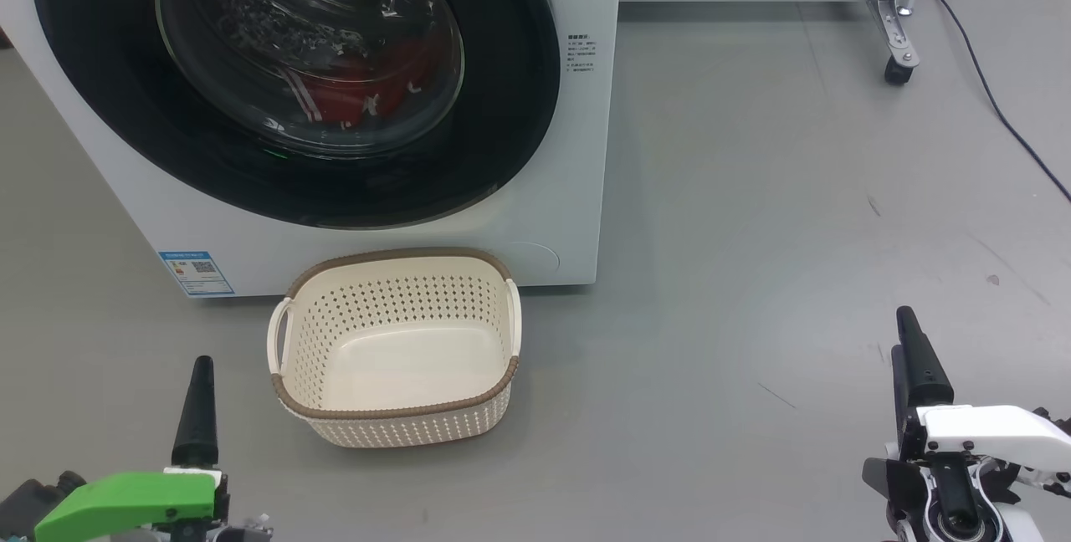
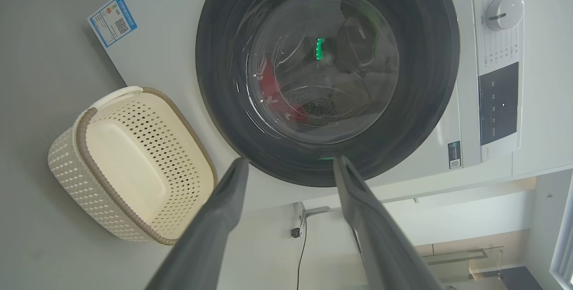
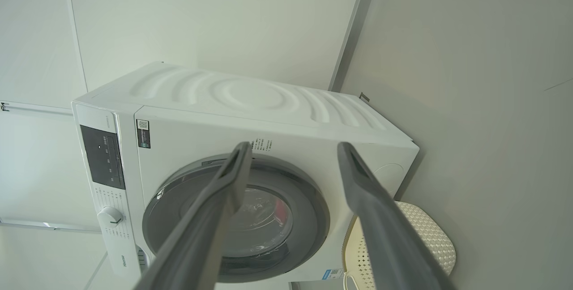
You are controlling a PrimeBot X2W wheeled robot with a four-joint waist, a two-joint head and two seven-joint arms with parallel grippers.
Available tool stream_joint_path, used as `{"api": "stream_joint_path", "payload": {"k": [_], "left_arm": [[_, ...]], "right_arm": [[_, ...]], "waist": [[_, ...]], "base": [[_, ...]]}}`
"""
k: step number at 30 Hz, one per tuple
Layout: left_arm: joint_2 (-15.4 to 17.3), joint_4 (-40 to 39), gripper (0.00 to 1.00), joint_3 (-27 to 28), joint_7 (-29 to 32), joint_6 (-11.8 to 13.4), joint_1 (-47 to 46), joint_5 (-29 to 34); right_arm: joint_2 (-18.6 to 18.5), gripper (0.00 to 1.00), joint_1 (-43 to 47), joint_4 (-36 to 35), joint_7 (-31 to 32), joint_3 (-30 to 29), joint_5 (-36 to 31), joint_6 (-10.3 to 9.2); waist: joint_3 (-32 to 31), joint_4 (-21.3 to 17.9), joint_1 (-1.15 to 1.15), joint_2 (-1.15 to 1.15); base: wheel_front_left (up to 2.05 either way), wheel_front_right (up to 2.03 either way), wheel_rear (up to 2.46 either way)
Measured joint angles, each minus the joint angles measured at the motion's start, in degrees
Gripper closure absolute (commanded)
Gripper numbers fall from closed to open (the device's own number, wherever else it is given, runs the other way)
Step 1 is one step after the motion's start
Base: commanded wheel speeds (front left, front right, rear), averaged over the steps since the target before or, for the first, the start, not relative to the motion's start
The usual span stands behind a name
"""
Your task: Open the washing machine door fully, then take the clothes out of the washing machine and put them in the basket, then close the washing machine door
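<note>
The white washing machine (image 1: 577, 191) stands at the upper left, and its door (image 1: 510, 107), a glossy black rim around clear glass, is closed. Red clothes (image 1: 360, 99) with white trim lie in the drum behind the glass. The cream basket (image 1: 402, 256) sits on the floor right in front of the machine, with nothing in it. My left gripper (image 1: 202, 375) is low at the left and my right gripper (image 1: 914, 333) low at the right. Both are well short of the machine. The left gripper (image 2: 291, 159) is open and faces the door (image 2: 425, 79). The right gripper (image 3: 293, 144) is open too.
A metal frame leg on a caster (image 1: 899, 69) stands at the upper right, with a black cable (image 1: 996, 107) trailing across the grey floor (image 1: 753, 232). The machine's dial (image 2: 503, 10) and dark control panel sit above the door. A wall rises behind the machine.
</note>
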Motion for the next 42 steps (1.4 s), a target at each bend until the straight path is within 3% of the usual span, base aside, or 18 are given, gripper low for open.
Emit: {"api": "stream_joint_path", "payload": {"k": [15,23,42], "left_arm": [[0.1,-2.7,0.00,0.9,-2.9,0.0,-0.3,13.0],[0.2,-4.7,0.00,-0.4,-4.4,0.0,-0.8,23.5],[0.8,-7.6,0.00,-6.3,-8.2,-0.1,-0.9,52.3]], "right_arm": [[-0.5,0.00,-0.3,-1.6,-3.0,0.7,-9.3,-0.57],[-1.2,0.00,-1.2,-2.6,-4.6,2.5,-16.5,-0.68],[-2.7,0.00,-1.8,-3.0,-8.4,6.8,-34.7,-3.65]], "waist": [[-0.1,0.3,0.00,0.00],[0.1,0.4,0.00,0.00],[0.4,0.4,0.00,0.00]], "base": [[0.00,0.00,0.00],[0.00,0.00,0.00],[0.00,0.00,0.00]]}}
